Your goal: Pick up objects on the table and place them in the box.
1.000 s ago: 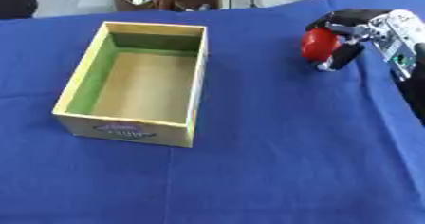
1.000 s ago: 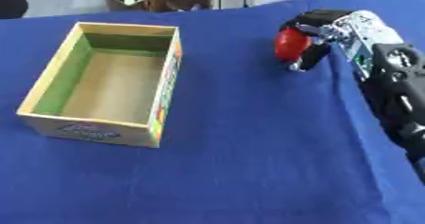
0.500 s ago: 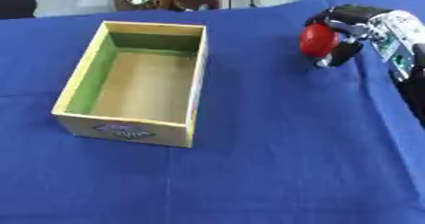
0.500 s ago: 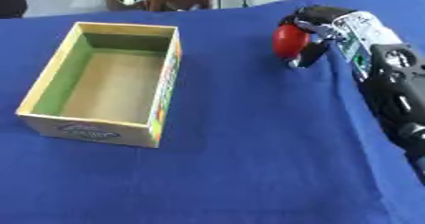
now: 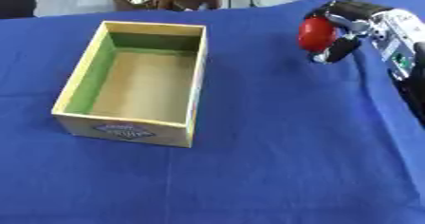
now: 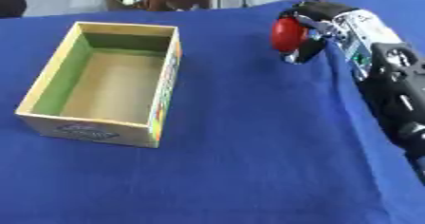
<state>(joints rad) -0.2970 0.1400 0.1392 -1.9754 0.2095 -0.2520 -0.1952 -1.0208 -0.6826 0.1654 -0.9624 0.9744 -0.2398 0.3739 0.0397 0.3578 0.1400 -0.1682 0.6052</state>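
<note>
Box [image 5: 137,83] sits open on the blue table [image 5: 265,161], and its inside shows bare, so as far as I can judge nothing has been placed yet. Well to the right of the box and a little beyond its far wall, the right hand [image 6: 319,26] has its fingers curled round a red object [image 5: 317,33], which looks lifted off the cloth. Carrying it over and dropping it in remains. A dark emblem marks the box's near wall; its lettering cannot be read. No left hand shows.
</note>
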